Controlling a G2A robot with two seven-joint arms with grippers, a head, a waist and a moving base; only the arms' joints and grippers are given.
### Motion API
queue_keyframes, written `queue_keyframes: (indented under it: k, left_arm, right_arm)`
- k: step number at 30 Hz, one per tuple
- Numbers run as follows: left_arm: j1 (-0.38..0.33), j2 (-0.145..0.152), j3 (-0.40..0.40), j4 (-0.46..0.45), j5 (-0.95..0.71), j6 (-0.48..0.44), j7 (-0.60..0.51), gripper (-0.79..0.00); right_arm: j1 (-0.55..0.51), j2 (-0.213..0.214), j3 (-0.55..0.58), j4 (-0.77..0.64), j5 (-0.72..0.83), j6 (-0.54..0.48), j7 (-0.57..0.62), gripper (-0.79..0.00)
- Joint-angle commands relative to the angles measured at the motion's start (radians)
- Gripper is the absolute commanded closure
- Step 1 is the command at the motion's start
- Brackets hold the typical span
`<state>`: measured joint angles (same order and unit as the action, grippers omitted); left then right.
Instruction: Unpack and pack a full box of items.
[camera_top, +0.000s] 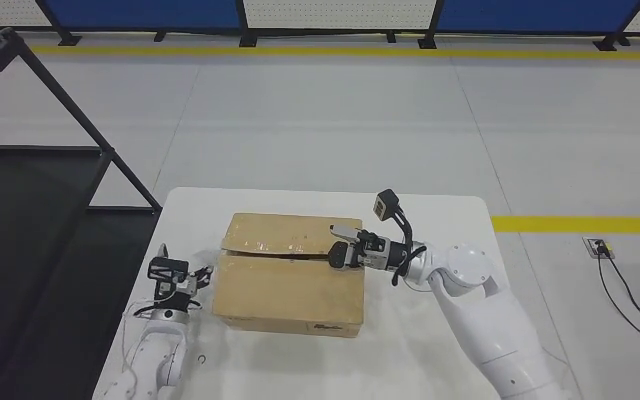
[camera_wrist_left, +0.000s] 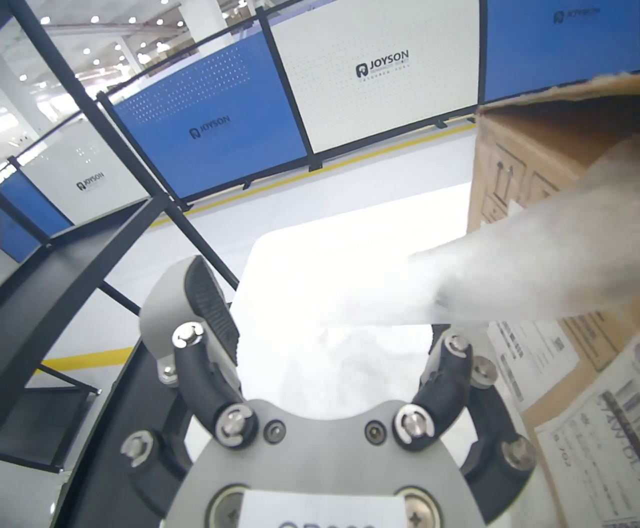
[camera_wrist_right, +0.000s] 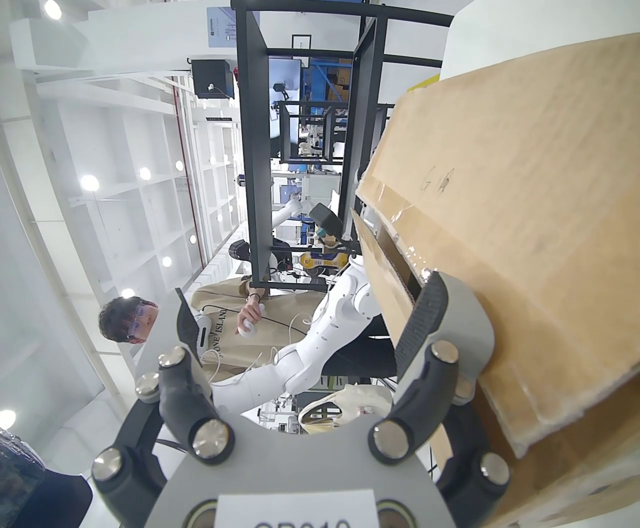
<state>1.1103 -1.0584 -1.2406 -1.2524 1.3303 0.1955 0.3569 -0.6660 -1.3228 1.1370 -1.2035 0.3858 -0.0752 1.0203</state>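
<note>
A brown cardboard box (camera_top: 290, 275) lies in the middle of the white table (camera_top: 420, 340), its top flaps folded down with a narrow seam between them. My right gripper (camera_top: 340, 252) is over the box's top near its right side, open. In the right wrist view the right gripper (camera_wrist_right: 310, 295) has one finger (camera_wrist_right: 430, 320) resting on the flap edge of the box (camera_wrist_right: 525, 210) by the seam. My left gripper (camera_top: 195, 283) stands open just left of the box, above the table. In the left wrist view the left gripper (camera_wrist_left: 320, 280) holds nothing and the box's labelled side (camera_wrist_left: 515, 170) is close by.
A black metal rack (camera_top: 60, 160) stands off the table's left edge, also seen as the rack (camera_wrist_left: 75, 250) in the left wrist view. Blue and white partition panels (camera_top: 330, 12) line the far floor. Bare table lies right of and in front of the box.
</note>
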Motion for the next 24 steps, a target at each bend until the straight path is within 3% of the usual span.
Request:
queue_keyframes:
  k: [1, 16, 24]
  left_arm:
    - [-0.003, -0.004, 0.013, 0.005, 0.023, -0.011, -0.004, -0.785]
    - [-0.052, -0.036, 0.053, 0.091, 0.079, -0.004, -0.049, -0.785]
    - [-0.020, -0.036, -0.012, 0.091, 0.057, 0.025, -0.041, -0.785]
  right_arm:
    - [0.001, 0.000, -0.001, 0.001, 0.002, -0.001, 0.001, -0.785]
    - [-0.007, 0.009, 0.003, -0.016, -0.004, 0.005, 0.009, -0.785]
    - [-0.002, 0.011, -0.002, -0.012, 0.001, 0.006, 0.009, -0.785]
